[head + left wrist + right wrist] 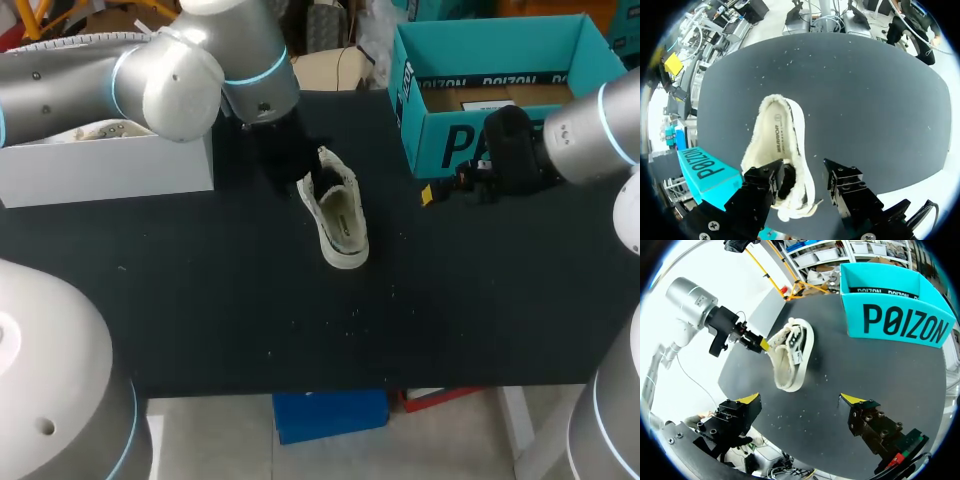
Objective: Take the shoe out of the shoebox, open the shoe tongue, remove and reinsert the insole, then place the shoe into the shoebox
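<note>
A white sneaker (340, 215) lies on the black table, its opening up and the insole (779, 131) showing inside. My left gripper (305, 178) is at the shoe's tongue. In the left wrist view its fingers stand apart astride the shoe's side wall (805, 182), one finger (765, 182) at the opening, the other finger (845, 180) clear of the shoe. The teal shoebox (500, 100) stands open at the back right. My right gripper (445, 185) hovers wide open just in front of the box, with nothing between its fingers (801, 400) and the shoe (790, 352) ahead of it.
A low white box (110, 165) with pale things in it sits at the back left, behind my left arm. The table's front edge (320, 385) runs near the bottom of the head view. Bare black tabletop (220, 300) lies in front of the shoe.
</note>
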Action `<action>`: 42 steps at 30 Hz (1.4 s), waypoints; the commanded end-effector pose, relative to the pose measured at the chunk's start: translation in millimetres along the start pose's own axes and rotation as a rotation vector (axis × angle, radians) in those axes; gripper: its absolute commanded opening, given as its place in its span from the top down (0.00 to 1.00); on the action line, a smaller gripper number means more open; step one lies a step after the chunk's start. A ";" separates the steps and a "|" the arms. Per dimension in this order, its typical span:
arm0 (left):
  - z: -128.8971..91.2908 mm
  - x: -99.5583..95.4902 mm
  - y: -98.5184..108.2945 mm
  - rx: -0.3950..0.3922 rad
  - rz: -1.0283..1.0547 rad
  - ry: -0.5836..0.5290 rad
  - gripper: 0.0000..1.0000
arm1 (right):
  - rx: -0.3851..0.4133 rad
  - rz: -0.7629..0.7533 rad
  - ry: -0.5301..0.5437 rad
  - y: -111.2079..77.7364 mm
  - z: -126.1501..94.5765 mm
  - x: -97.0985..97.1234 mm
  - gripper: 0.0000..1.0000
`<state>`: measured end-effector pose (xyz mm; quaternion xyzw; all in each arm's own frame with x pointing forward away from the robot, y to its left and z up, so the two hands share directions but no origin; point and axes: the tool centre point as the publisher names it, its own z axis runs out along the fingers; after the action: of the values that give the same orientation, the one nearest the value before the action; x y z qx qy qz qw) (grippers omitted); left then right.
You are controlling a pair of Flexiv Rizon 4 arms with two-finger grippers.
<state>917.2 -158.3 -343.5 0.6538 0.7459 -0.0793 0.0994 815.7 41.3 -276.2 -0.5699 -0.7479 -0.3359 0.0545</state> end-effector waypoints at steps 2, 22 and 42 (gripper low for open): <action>26.5 -1.6 2.7 0.011 -0.001 0.027 0.52 | 0.002 0.001 -0.003 0.9 1.1 0.9 0.00; 84.6 15.0 13.7 0.014 -0.012 0.080 0.53 | 0.002 0.001 -0.003 0.9 1.1 0.9 0.00; -17.5 -6.4 23.2 -0.163 0.072 0.041 1.00 | 0.002 0.001 -0.003 0.9 1.1 0.9 0.00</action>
<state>955.8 -171.6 -367.2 0.6737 0.7273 -0.0077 0.1305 815.7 41.3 -276.2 -0.5699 -0.7479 -0.3359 0.0545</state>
